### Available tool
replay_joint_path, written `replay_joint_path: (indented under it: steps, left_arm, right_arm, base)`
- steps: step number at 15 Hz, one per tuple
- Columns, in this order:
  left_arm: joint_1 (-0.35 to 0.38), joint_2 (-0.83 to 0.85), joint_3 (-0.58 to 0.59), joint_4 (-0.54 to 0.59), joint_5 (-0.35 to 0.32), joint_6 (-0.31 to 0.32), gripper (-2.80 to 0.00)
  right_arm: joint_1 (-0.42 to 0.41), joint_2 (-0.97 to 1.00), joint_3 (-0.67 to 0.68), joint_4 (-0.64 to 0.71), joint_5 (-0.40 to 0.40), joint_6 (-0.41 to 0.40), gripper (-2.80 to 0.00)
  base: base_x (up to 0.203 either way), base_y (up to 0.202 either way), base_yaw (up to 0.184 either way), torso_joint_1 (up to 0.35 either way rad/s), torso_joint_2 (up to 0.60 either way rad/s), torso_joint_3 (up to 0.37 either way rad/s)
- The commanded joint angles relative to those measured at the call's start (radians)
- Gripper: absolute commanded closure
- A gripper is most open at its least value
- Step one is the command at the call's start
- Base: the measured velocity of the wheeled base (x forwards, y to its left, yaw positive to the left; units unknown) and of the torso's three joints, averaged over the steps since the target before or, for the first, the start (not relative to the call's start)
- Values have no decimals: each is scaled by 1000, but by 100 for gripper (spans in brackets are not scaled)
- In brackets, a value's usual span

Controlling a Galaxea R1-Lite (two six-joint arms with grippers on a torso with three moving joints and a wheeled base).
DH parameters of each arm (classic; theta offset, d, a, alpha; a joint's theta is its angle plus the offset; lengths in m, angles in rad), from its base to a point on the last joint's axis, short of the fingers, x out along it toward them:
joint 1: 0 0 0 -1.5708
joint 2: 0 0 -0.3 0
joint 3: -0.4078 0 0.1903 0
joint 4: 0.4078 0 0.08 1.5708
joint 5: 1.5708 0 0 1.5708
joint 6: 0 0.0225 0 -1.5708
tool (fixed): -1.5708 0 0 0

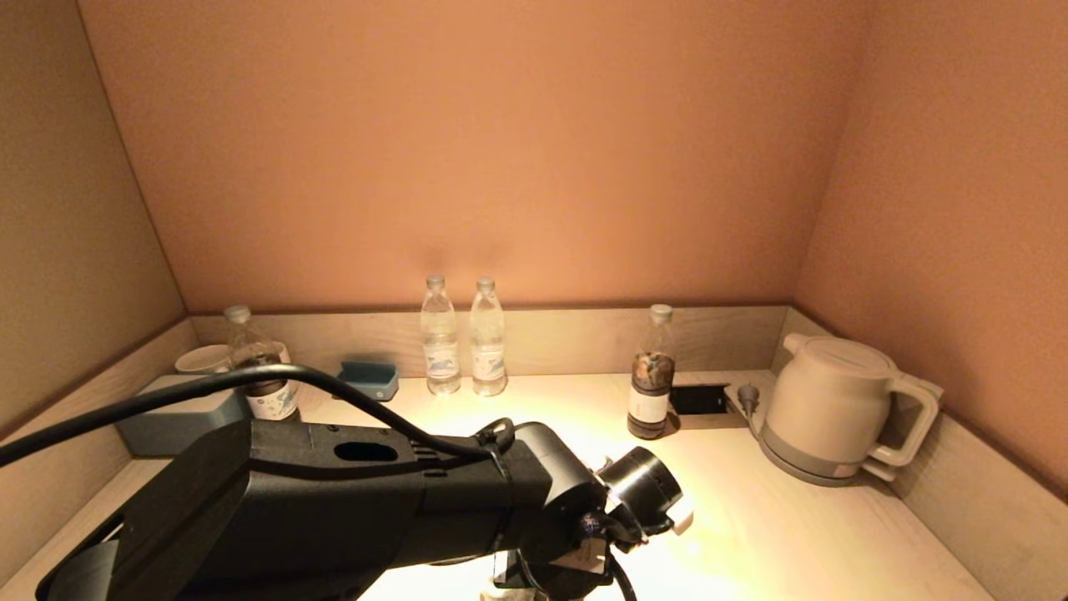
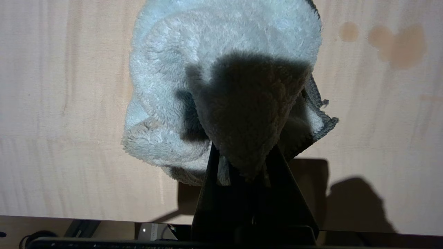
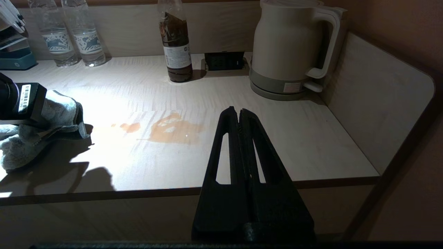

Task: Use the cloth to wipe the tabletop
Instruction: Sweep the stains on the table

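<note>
Your fluffy pale grey cloth (image 2: 221,86) lies bunched on the light wood tabletop (image 3: 242,114), pinched in the left gripper (image 2: 242,166), brown spill stains (image 3: 174,129) at its 3 o'clock, while your right gripper (image 3: 240,116), fingers together and empty, hangs off the front edge.

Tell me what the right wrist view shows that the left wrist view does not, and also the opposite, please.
Only the right wrist view shows the kettle, the dark bottle, two water bottles, and the shut right end effector held off the tabletop's front edge. Only the left wrist view shows the left end effector's fingers gripping the cloth from above. Both show the cloth, the tabletop and the brown stains.
</note>
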Motion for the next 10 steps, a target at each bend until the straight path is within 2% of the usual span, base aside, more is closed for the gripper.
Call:
replay_joint_path:
  steps: [1, 4, 7, 10]
  left_arm:
    - [7, -9, -9, 6, 3, -5, 0]
    - [58, -36, -4, 22, 5, -11, 0]
    - [188, -48, 2, 76, 21, -14, 0]
    - [271, -51, 46, 110, 25, -15, 0]
  right_arm:
    - [0, 1, 0, 0, 0, 0, 0]
    - [0, 1, 0, 0, 0, 0, 0]
    - [0, 1, 0, 0, 0, 0, 0]
    - [0, 1, 0, 0, 0, 0, 0]
  base:
    - [0, 0, 0, 0, 0, 0]
    - [0, 0, 0, 0, 0, 0]
    - [0, 0, 0, 0, 0, 0]
    - [0, 0, 0, 0, 0, 0]
